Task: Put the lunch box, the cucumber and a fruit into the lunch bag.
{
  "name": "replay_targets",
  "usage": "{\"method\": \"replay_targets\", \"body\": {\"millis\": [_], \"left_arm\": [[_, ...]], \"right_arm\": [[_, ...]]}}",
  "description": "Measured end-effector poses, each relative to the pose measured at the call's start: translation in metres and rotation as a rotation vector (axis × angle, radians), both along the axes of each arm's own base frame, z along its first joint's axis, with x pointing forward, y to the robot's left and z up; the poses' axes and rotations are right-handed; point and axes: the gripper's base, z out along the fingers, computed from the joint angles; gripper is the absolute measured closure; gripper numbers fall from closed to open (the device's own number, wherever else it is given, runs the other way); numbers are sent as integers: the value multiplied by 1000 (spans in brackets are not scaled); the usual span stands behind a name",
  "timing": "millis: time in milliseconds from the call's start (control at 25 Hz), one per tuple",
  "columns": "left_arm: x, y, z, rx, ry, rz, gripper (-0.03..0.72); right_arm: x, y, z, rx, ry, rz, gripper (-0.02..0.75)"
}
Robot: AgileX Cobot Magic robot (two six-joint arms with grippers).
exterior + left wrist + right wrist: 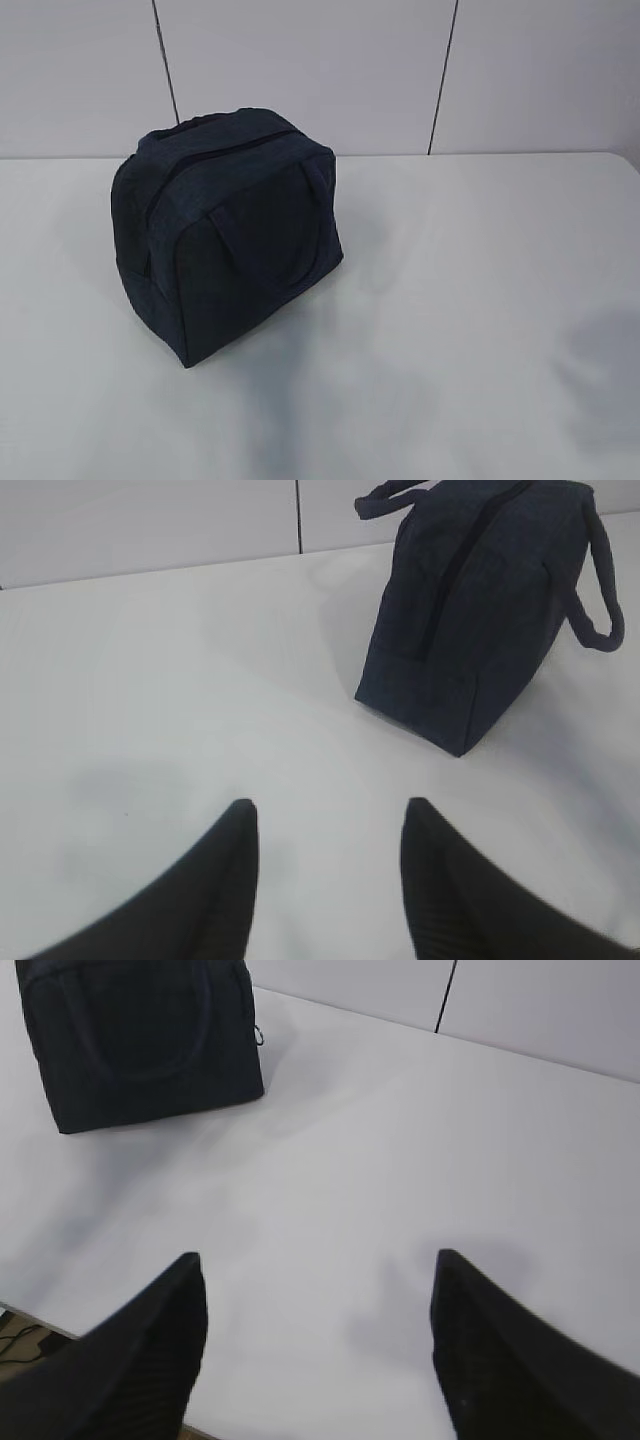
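A big white table (pixel 480 300) holds one thing. The dark blue lunch bag (pixel 235 235) stands on it, zipped shut.

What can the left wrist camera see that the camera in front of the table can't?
Only the left wrist view shows the left tool, open over bare table with nothing in it. Only the exterior view shows the whole lunch bag, with its front handle lying flat. Both show the navy bag zipped shut on the white table.
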Motion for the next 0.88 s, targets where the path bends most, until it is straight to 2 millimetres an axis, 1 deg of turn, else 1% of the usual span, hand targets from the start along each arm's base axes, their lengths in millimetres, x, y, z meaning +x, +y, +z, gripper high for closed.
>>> {"method": "replay_targets", "body": {"millis": [200,320,520,680,880], "left_arm": [[1,0,-10,11,70,-5,349],[1,0,-12,12,79,-5,349],[1,0,-12,9,80,0,355],[1,0,-12,10,80,2,361],[1,1,-12,15,82,6,363]], "right_arm": [[-5,-5,-26,-8,0,-55,230],[-4,-6,-36,-7,4,-62,230],[-3,-6,-37,-1,3,-72,230],[-1,-6,-47,-17,65,-73,229],[-1,-7,-47,-20,67,-76,229]]}}
